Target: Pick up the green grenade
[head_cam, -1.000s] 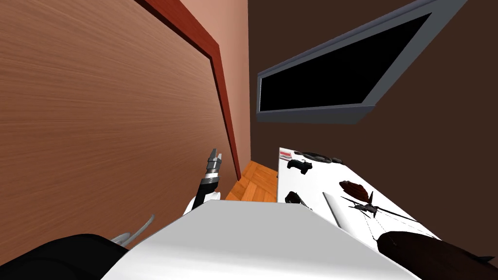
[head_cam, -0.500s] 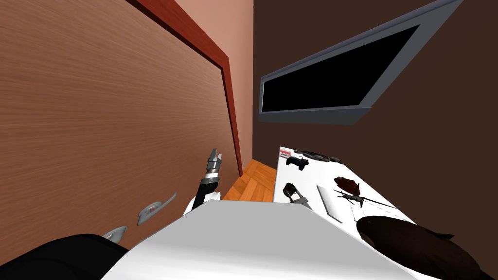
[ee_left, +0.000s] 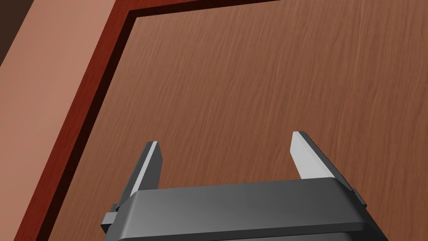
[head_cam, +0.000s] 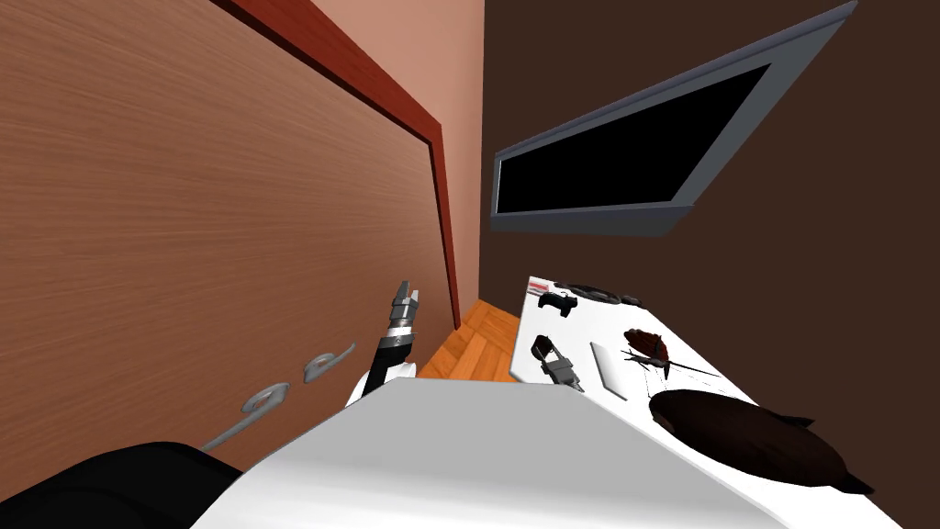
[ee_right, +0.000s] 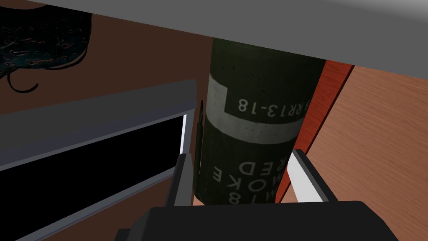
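The right gripper [ee_right: 238, 155] is clasping the green grenade [ee_right: 250, 125], fingers [ee_right: 307, 175] pressing both its sides, at my 1 o'clock on the tabletop [head_cam: 597, 335]. Grasping is looking done; lifting is waiting, the far end seemingly touching the surface. The left gripper [ee_left: 225, 139] is hanging spread at 11 o'clock.

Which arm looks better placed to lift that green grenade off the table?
Right. The right gripper grips the green grenade between its fingers; the left gripper is open, facing the wooden door, away from the table.
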Controlling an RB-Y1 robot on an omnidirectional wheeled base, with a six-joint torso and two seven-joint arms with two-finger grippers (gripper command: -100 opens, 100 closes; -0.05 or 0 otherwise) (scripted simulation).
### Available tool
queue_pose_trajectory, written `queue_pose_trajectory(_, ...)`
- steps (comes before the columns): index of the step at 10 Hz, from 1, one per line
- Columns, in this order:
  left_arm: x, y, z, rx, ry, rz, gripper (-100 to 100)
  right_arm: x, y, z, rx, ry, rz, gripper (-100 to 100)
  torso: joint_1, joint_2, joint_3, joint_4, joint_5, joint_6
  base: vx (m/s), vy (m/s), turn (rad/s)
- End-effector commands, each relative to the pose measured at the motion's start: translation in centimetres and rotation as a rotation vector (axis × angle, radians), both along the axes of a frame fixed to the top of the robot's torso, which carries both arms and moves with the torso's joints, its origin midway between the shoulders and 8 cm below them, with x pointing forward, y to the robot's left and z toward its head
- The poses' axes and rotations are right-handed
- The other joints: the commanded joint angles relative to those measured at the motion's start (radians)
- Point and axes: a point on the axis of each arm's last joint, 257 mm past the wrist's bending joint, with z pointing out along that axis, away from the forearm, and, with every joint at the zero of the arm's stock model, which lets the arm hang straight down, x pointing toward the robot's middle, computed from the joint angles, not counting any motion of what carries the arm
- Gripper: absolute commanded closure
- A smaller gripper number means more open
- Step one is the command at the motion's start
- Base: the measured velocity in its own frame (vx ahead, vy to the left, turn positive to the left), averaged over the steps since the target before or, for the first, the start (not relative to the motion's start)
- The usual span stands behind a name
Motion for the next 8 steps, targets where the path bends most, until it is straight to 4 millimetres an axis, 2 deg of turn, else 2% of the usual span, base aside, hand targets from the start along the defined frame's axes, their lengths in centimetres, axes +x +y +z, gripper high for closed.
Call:
queue_pose_trajectory(1,0.0,0.0,0.0,0.0,0.0,0.0,0,1.8,-0.5,-0.2,0.0,0.009,-0.02,100,0.0,0.0,0.0,0.0,0.0,0.0,-0.152,0.008,0.117)
queue_pose_trajectory(3,0.0,0.0,0.0,0.0,0.0,0.0,0,4.5,-0.9,-0.1,0.001,0.012,-0.04,100,-0.001,0.003,0.001,0.0,0.0,0.0,-0.188,-0.01,0.135)
queue_pose_trajectory(5,0.0,0.0,0.0,0.0,0.0,0.0,0,4.5,-1.0,-0.2,0.001,0.016,-0.043,100,-0.001,-0.001,0.0,-0.001,0.0,0.001,-0.057,-0.003,0.0)
queue_pose_trajectory(6,0.0,0.0,0.0,0.0,0.0,0.0,0,6.1,-1.6,-0.8,-0.004,0.045,-0.068,100,-0.001,-0.005,-0.003,-0.001,0.0,0.002,-0.123,-0.017,0.17)
queue_pose_trajectory(8,0.0,0.0,0.0,0.0,0.0,0.0,0,7.1,-1.5,-0.1,0.0,0.028,-0.066,100,-0.002,0.0,0.0,-0.001,-0.001,0.001,-0.119,-0.004,0.05)
